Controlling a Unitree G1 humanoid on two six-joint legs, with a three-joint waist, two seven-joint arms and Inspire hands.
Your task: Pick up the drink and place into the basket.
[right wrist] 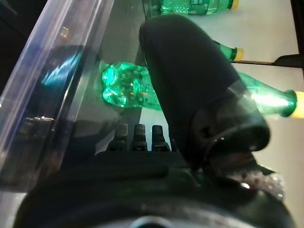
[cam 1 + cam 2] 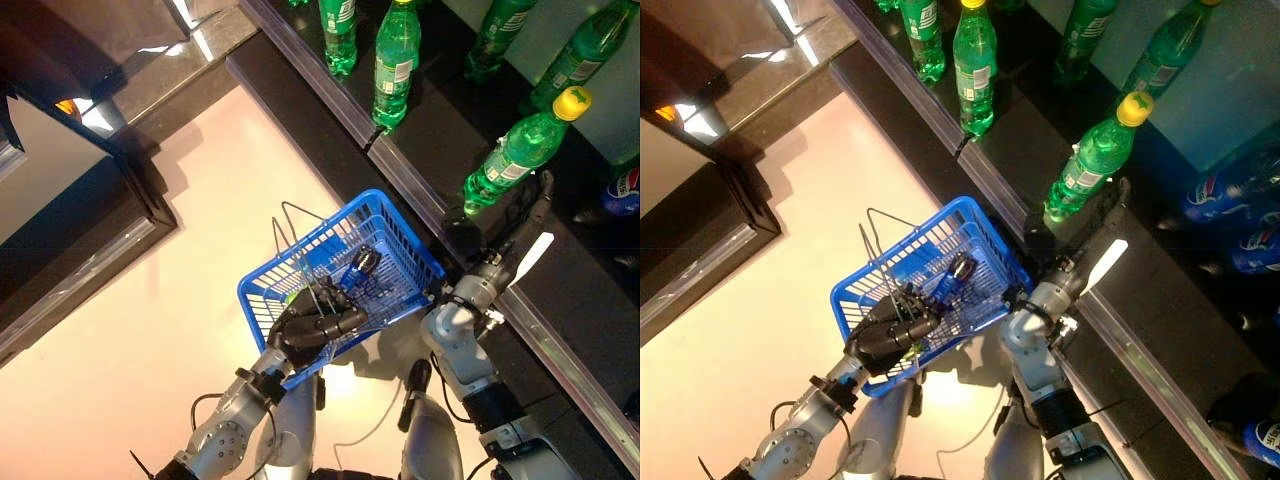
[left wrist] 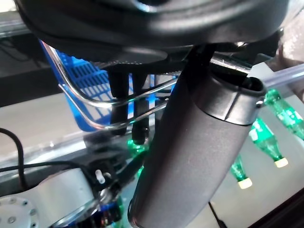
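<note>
Here the blue basket [image 2: 400, 250] hung from the left hand [image 2: 315, 325], fingers curled round its wire handles, a dark bottle [image 2: 360, 265] inside. The right hand [image 2: 500, 225] gripped the green drink [image 2: 515, 155], upright on the shelf [image 2: 420, 190], cap away from the basket.

Two silver-grey metal arms, rounded cast segments with dark black bands at the joints. Left arm's elbow housing is a round silver disc with a ring of small screws. The dark left hand [image 2: 312, 325] is glossy black plastic with chunky segmented fingers [image 2: 345, 320]. The dark right hand [image 2: 505, 225] is matte black, its wrist carrying a flat white cover. In the wrist views the thumbs look like thick smooth grey-black cylinders with a seam ring near the base.
</note>
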